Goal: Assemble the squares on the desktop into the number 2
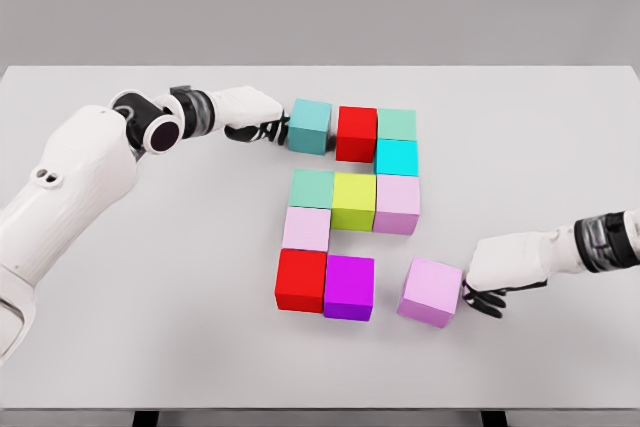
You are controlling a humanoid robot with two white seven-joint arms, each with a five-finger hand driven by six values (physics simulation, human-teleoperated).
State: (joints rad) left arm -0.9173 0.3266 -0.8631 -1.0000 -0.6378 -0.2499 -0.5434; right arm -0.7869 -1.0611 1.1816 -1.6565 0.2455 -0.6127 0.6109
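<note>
White bench point(150, 347) | final cube: right hand point(505, 269) fingers curled against pink cube point(431, 292) (ungrasped), push next toward purple cube point(349, 287) | left hand point(252, 117) fingers touch teal cube point(310, 126), grip unclear

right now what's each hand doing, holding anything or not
Left hand: fingers curled against the teal cube, pushing, not gripping.
Right hand: fingers curled against the lilac cube, no clear grasp.

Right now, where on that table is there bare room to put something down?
Bare table runs along the front edge and across the lower left, and along the back edge behind the blocks. Crowded: the block cluster in the middle, with the left hand at the teal block and the right hand at the lilac block.
</note>
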